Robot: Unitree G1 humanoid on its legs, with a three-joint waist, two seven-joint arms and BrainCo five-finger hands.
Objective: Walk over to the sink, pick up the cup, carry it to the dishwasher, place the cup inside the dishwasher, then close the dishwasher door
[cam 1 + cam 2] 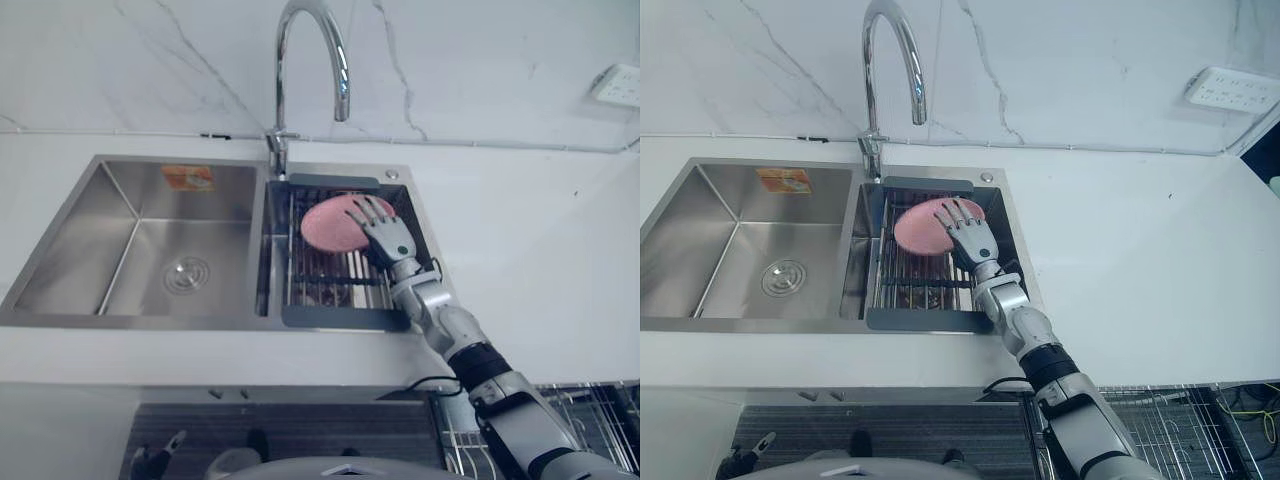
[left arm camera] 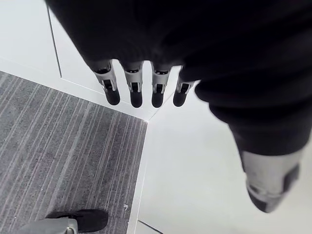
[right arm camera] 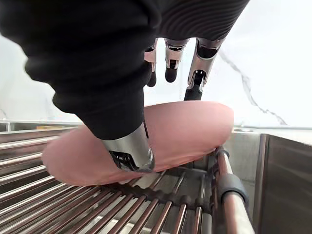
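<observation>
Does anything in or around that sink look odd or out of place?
Mildly. The pink dish looks flat and round rather than cup-shaped; it lies on the rack under the spread fingers of the right hand. An orange sticker sits on the back wall of the sink. Nothing looks spilled or broken.

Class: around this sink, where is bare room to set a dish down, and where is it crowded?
Free: the white counter right of the sink, up to the wall socket; the left basin, bare but for its drain. Crowded: the rack in the right basin, where the pink dish lies near the faucet with the right hand open over it.
</observation>
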